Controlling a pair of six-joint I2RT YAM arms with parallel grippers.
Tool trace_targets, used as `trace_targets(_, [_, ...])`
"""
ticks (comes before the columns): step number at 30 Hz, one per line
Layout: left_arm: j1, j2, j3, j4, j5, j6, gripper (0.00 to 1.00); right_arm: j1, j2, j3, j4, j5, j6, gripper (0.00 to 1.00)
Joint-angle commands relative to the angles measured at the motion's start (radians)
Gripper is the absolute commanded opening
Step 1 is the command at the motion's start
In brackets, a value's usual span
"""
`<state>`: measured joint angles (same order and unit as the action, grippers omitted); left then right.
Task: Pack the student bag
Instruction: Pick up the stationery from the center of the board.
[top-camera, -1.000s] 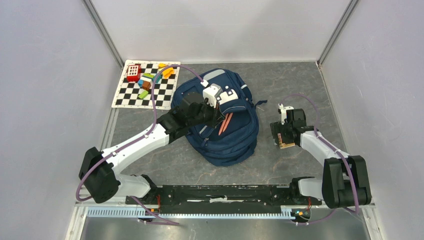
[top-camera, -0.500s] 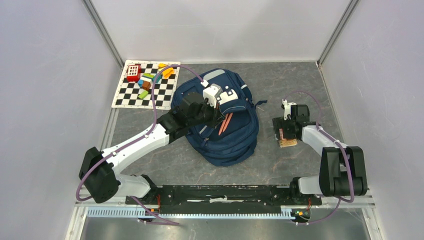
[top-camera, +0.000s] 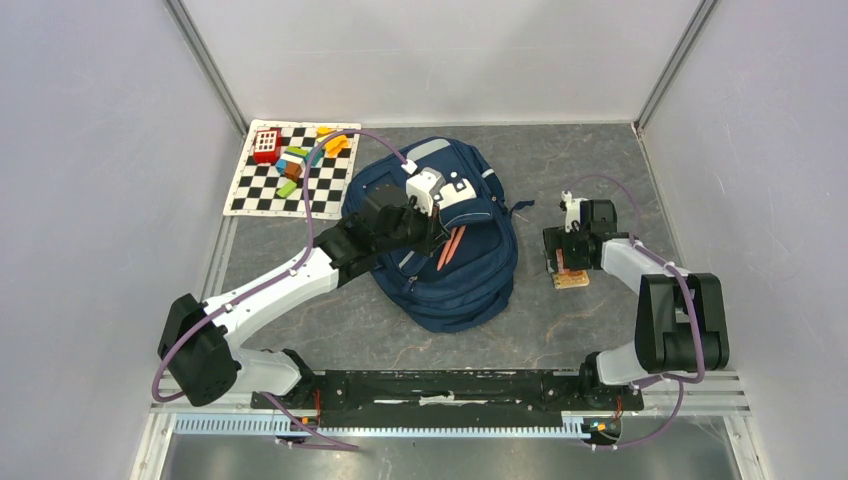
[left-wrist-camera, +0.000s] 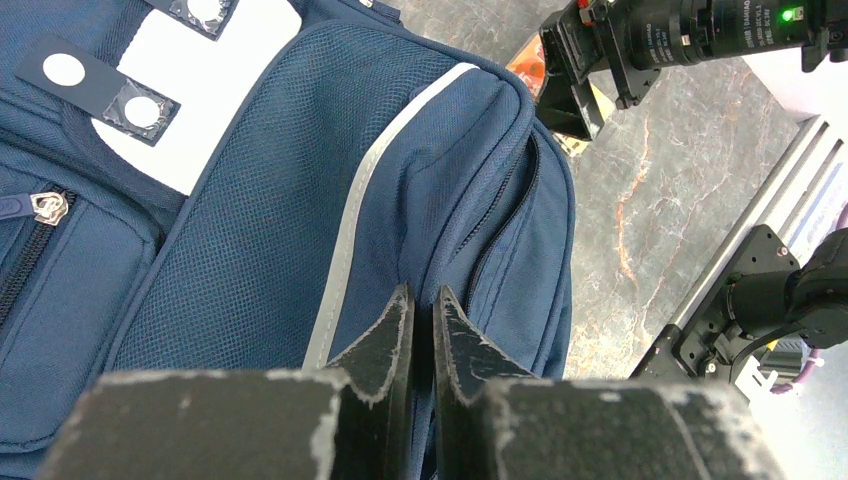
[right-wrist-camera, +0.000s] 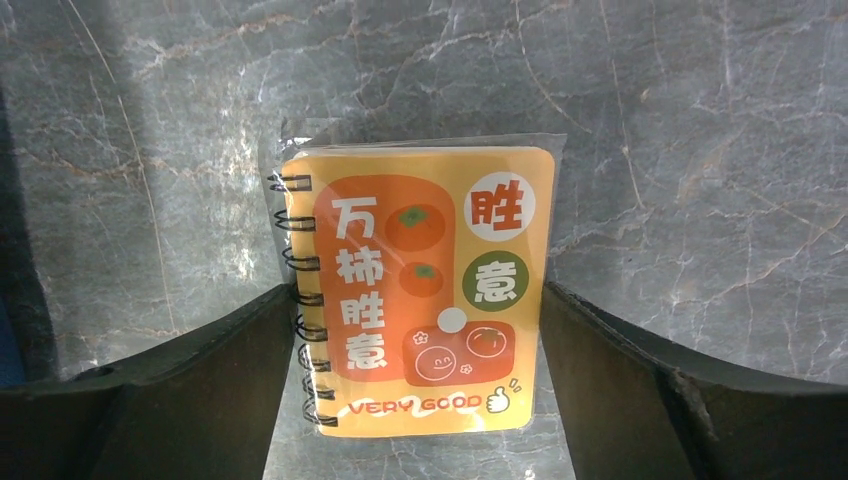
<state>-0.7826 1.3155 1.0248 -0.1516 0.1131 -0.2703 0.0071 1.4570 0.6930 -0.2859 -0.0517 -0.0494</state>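
Navy student bag (top-camera: 460, 290) lying mid-table between the two arms.

Its dark-blue woven body bears a grey stripe (left-wrist-camera: 350, 225) beside a part-open zip; thin orange sticks (top-camera: 450, 246) show at its middle, and a white patch (top-camera: 462, 194) with dark snap tabs sits farther back. The left gripper (left-wrist-camera: 422, 300) is clenched nearly tight, tips on the fabric by the zip. Right of the bag and apart from it, the right gripper (right-wrist-camera: 415, 295) is released, straddling an orange spiral notebook (right-wrist-camera: 425, 290) on the marble table (top-camera: 600, 170). Far left lies a checkered mat (top-camera: 260, 192) with coloured blocks (top-camera: 295, 160).
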Motion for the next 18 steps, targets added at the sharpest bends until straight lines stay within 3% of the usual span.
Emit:
trace_targets(1, [-0.001,-0.032,0.029,0.089,-0.003,0.031,0.02,0.002,0.101,-0.026,-0.104,0.045,0.005,0.89])
trace_targets(10, [-0.001,-0.042,0.028,0.090,-0.001,0.031,0.02,0.004,0.097,-0.028,-0.101,-0.111,0.008,0.64])
trace_targets(18, [-0.001,-0.044,0.027,0.090,-0.003,0.031,0.02,0.067,-0.109,-0.033,-0.187,-0.104,0.043,0.60])
